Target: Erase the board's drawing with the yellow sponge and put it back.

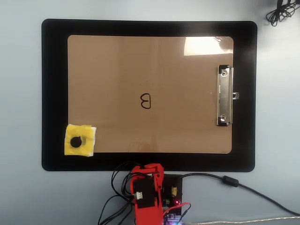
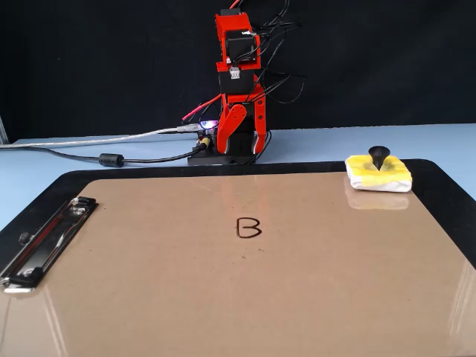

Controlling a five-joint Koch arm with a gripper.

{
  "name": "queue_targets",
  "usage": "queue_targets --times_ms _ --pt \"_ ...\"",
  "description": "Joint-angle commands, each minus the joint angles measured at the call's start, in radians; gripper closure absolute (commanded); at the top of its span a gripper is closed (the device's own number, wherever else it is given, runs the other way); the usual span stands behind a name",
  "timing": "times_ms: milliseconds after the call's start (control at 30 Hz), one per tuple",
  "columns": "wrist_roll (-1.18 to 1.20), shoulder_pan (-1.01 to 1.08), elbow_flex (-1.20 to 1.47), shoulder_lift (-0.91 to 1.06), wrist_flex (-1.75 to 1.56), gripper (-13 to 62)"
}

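Note:
The brown board (image 1: 117, 70) lies on a black mat (image 1: 54, 93), with its silver clip (image 1: 224, 96) on the right in the overhead view. A small black "B" drawing (image 1: 146, 101) sits near the board's middle and also shows in the fixed view (image 2: 248, 227). The yellow sponge (image 1: 80, 140), with a black knob, rests at the board's lower-left corner in the overhead view, at the far right in the fixed view (image 2: 378, 173). The red arm is folded at its base. Its gripper (image 2: 239, 146) points down, empty, jaws slightly apart, far from the sponge.
The arm's base (image 1: 150, 197) with cables stands just off the mat's near edge in the overhead view. A thick black cable (image 1: 243, 186) runs off to the right. More cables (image 1: 281, 14) lie at the top right corner. Pale blue table surrounds the mat.

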Motion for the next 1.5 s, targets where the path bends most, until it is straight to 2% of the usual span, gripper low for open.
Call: queue_targets --times_ms 0,100,233,400,567,667,767,1267,1467 --pt "-0.020 -0.014 -0.074 0.037 0.044 15.1" --pt "-0.015 -0.071 -0.319 0.028 0.041 15.4" --pt "-0.029 -0.367 -0.520 -0.014 -0.101 15.7" --pt "-0.124 -0.750 -0.396 -0.075 -0.643 15.7" --pt "-0.149 -0.946 -0.178 -0.212 -1.318 15.6" --pt "-0.144 -1.003 -0.069 -0.310 -1.609 15.6" --pt "-0.138 -1.023 -0.020 -0.368 -1.732 15.5" --pt "-0.077 -1.023 0.083 -0.469 -1.769 15.7" --pt "-0.058 -1.023 0.098 -0.551 -1.907 15.7"
